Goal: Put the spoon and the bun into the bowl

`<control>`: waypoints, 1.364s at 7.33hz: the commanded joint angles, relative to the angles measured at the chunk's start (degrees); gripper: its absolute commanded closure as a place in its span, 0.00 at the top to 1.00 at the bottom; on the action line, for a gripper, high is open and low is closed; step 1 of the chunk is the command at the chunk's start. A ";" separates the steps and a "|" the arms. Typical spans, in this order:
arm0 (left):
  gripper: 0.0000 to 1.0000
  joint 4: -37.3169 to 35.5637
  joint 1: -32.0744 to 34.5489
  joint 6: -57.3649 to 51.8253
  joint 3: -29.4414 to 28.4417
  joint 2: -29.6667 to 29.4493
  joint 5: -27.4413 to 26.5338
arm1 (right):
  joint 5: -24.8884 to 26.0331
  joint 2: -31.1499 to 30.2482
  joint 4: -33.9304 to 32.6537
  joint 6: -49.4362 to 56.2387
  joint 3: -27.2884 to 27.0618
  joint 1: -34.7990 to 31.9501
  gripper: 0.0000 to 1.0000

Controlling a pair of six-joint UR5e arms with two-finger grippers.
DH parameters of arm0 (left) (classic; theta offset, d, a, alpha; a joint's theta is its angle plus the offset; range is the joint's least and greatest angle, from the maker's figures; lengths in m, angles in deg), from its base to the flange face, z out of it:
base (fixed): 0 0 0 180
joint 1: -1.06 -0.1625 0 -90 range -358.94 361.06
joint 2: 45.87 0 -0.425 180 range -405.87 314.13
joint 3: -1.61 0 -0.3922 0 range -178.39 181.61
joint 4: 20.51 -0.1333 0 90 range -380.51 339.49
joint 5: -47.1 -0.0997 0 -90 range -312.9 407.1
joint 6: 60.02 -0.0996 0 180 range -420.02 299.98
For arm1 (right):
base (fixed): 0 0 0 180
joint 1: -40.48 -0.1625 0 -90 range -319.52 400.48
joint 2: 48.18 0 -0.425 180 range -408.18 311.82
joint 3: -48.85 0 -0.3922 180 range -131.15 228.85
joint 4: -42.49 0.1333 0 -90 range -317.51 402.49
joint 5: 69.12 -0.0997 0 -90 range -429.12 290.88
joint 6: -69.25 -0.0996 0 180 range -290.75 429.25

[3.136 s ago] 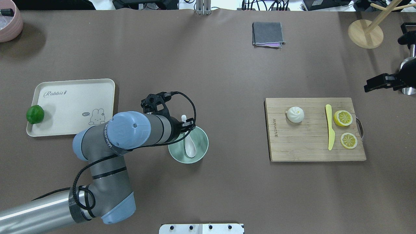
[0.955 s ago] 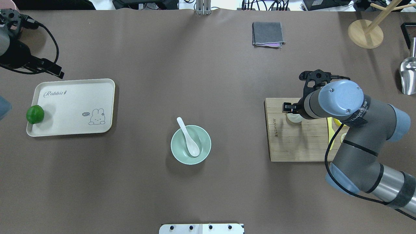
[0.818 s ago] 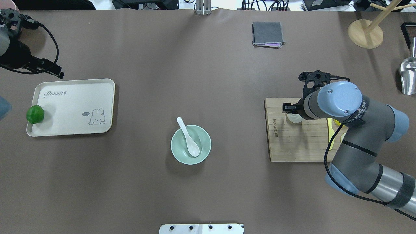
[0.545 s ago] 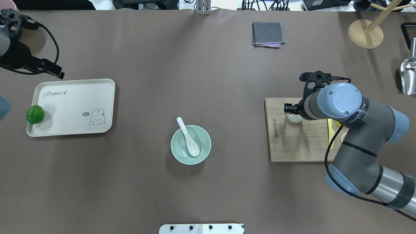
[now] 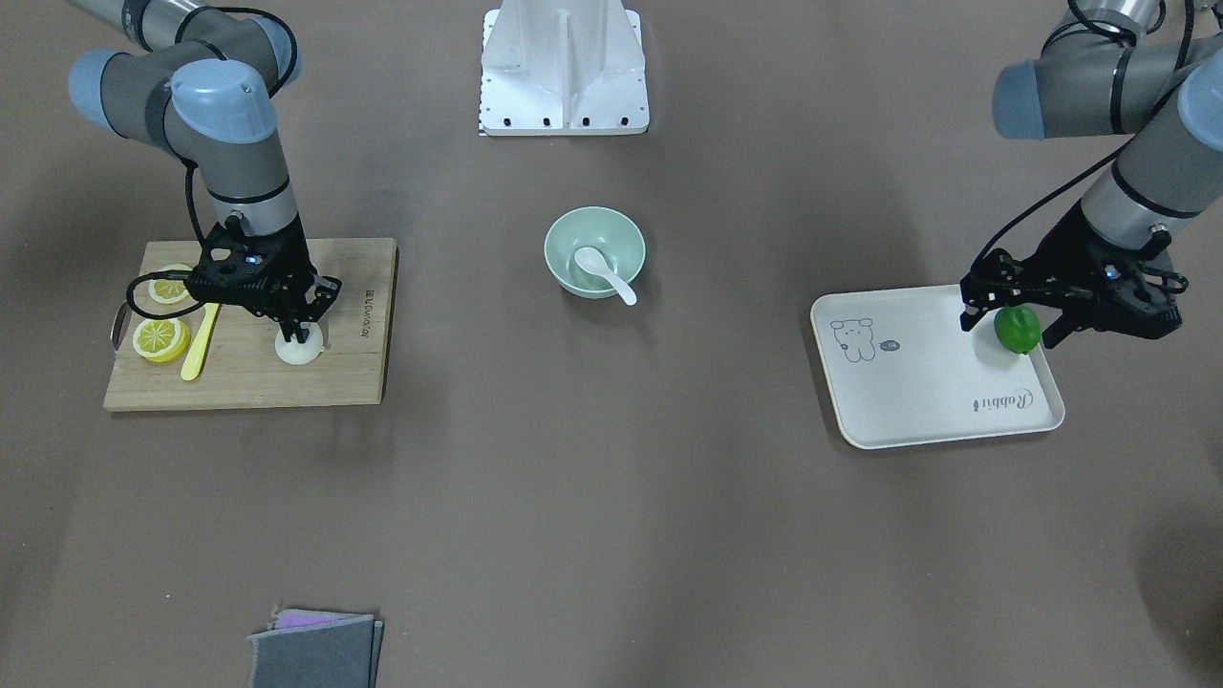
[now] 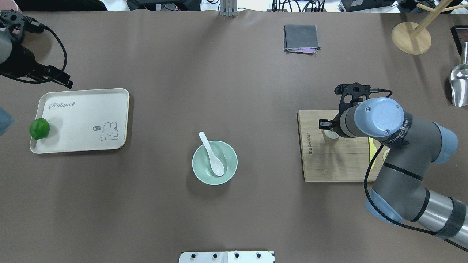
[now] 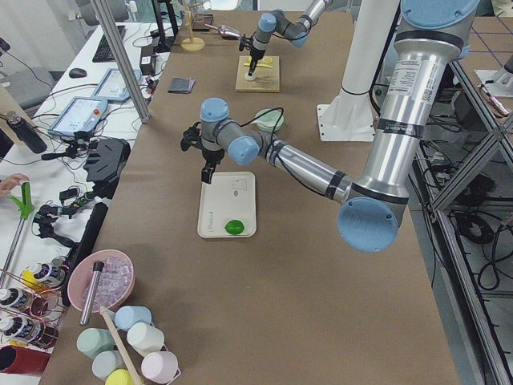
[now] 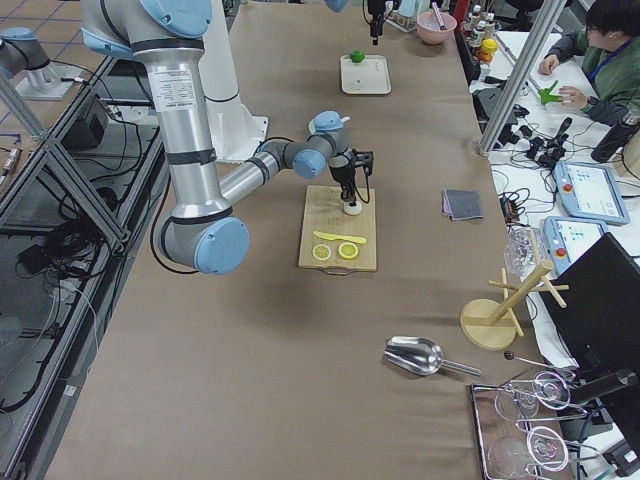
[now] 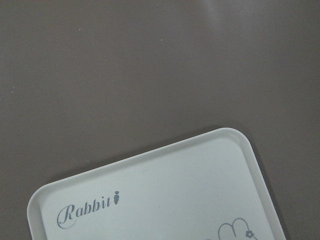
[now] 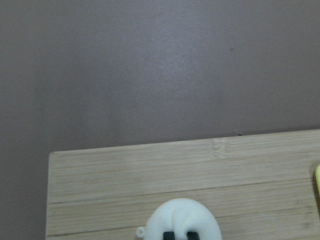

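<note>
The white spoon (image 6: 212, 155) lies in the mint-green bowl (image 6: 195, 164) at the table's middle, its handle over the rim. The white bun (image 5: 299, 350) sits on the wooden cutting board (image 6: 329, 164). My right gripper (image 5: 300, 332) points down on the bun. In the right wrist view its two fingertips (image 10: 170, 235) stand close together on the bun's top (image 10: 182, 217), so it is shut on it. My left gripper (image 6: 51, 78) is open and empty, high above the far edge of the cream tray (image 6: 84, 120).
A yellow knife (image 5: 199, 342) and two lemon slices (image 5: 160, 339) lie on the board beside the bun. A green lime (image 6: 39, 128) sits on the tray. A grey cloth (image 6: 300, 38), a wooden stand (image 6: 411, 38) and a metal scoop (image 6: 459, 87) are at the back.
My left arm let go of the spoon in the bowl and drew back to the far left. My right arm came over the board to the bun and has just shifted slightly.
</note>
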 commanded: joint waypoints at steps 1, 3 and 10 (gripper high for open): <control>0.99 -0.16 0.00 0.02 0.00 -0.21 0.03 | -0.25 1.59 -5.55 -0.50 -3.29 0.32 0.00; 0.99 -0.25 0.00 0.10 0.00 -0.30 0.03 | -0.17 13.40 -18.91 -8.80 -4.64 2.85 0.00; 0.99 -0.42 -0.35 0.19 -0.43 -0.74 0.29 | 10.11 39.66 -26.61 -29.42 10.66 16.40 0.00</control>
